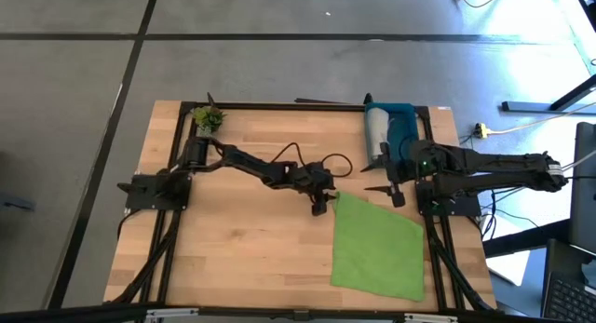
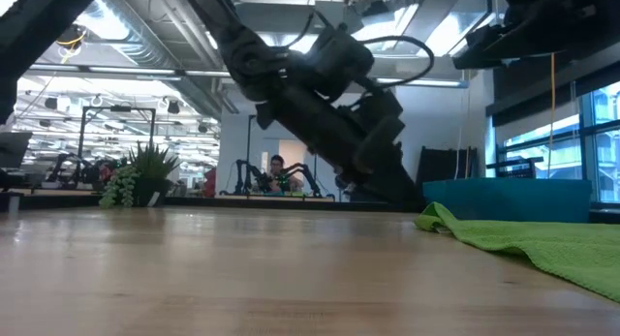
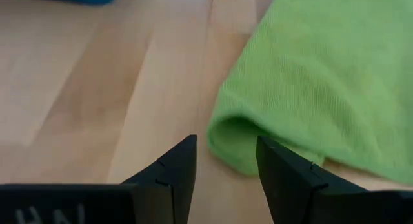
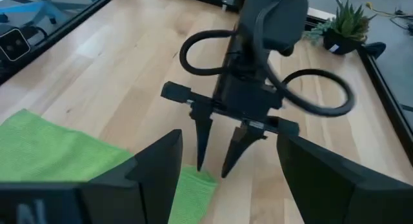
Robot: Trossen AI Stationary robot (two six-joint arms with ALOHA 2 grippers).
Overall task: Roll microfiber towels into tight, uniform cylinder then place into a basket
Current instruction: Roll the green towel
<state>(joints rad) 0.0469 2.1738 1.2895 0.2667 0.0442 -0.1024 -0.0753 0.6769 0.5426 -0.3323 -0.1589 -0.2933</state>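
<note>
Left gripper (image 4: 213, 164) hovering released over the green towel (image 1: 380, 247) corner — fingers just above the counter (image 1: 242, 239), pinching nothing.

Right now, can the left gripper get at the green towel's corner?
Probably yes. The left gripper hangs open right at the green towel's near corner, bare wood around it, nothing between. The right gripper waits apart, by the basket.

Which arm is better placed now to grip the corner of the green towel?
Left. The left gripper is open right at the green towel's raised corner; the right gripper, also open, hovers farther off.
</note>
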